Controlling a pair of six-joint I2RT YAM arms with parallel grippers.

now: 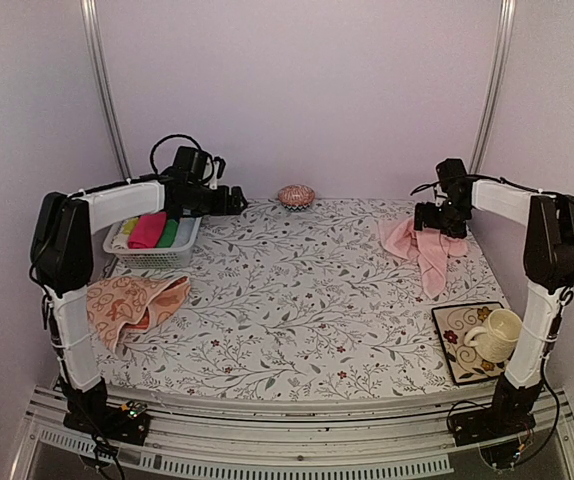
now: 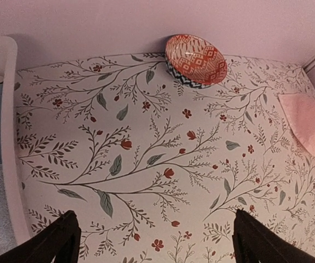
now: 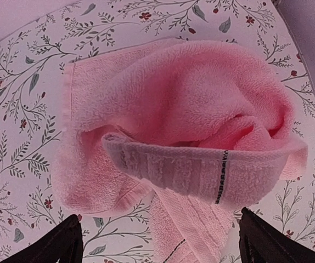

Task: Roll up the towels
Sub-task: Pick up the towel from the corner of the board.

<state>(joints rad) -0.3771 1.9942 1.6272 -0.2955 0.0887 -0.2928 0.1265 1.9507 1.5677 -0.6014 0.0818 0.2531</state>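
The plain light pink towel (image 1: 422,248) lies crumpled at the back right of the table, one end trailing toward the front. It fills the right wrist view (image 3: 185,120) as a loose heap with a folded hem. My right gripper (image 1: 440,218) hovers just above it, open and empty, its fingertips (image 3: 64,241) spread wide. The peach-orange patterned towel (image 1: 132,300) lies bunched at the front left. My left gripper (image 1: 233,203) is open and empty at the back left, over bare tablecloth, far from both towels; its dark fingertips (image 2: 58,241) show wide apart.
A white basket (image 1: 157,255) with magenta and green rolled cloths stands at the back left, its rim beside my left gripper (image 2: 6,137). A small red patterned bowl (image 1: 296,195) sits at the back centre. A tray (image 1: 457,345) with a cream mug (image 1: 495,335) is at the front right.
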